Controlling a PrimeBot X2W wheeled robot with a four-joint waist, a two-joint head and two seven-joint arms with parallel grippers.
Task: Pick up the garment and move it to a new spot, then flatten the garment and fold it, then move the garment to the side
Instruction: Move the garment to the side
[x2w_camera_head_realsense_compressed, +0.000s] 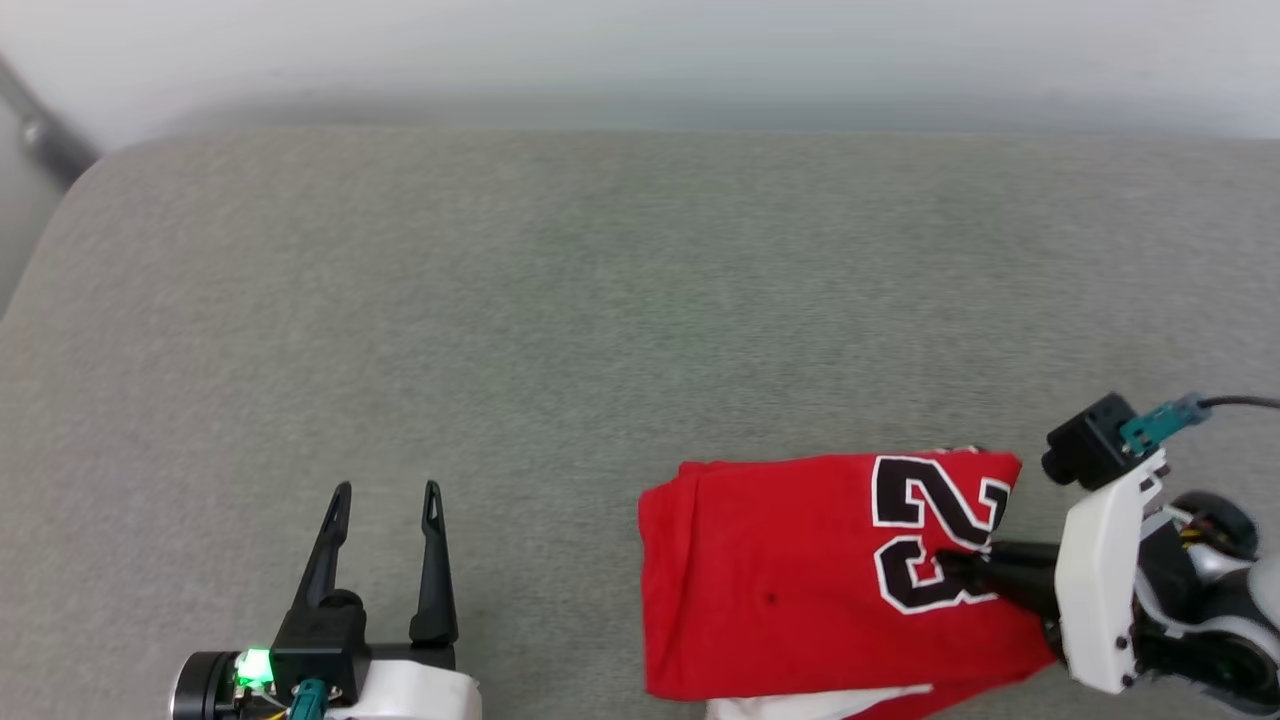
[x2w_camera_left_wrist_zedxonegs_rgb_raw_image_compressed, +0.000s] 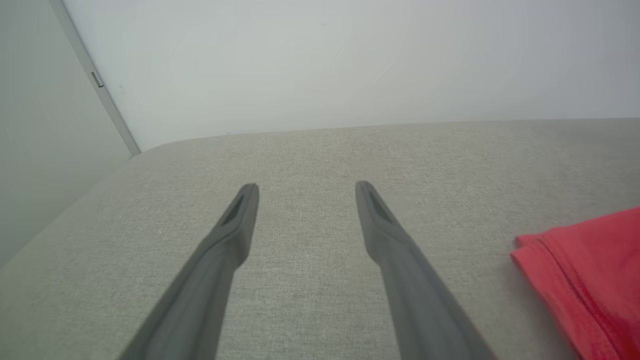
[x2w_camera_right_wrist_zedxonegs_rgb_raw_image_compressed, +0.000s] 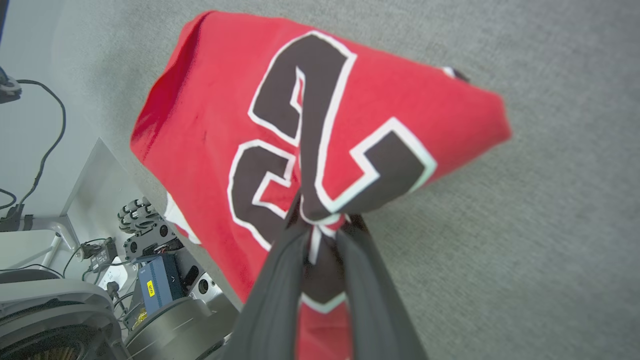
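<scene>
Right gripper (x2w_camera_right_wrist_zedxonegs_rgb_raw_image_compressed: 320, 225) is clamped narrow on the garment (x2w_camera_right_wrist_zedxonegs_rgb_raw_image_compressed: 210, 125), its fingers pinching a bunched fold right at the black printed number. The red jersey lies folded at the near right of the grey cushion (x2w_camera_head_realsense_compressed: 600, 300), a white edge peeking out beneath. Over on the left, the left gripper (x2w_camera_head_realsense_compressed: 385, 495) hovers wide apart, holding nothing, well clear of the fabric.

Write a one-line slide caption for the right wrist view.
Right gripper pinches the red garment at its black, white-outlined numeral print, over a grey fabric surface.
</scene>
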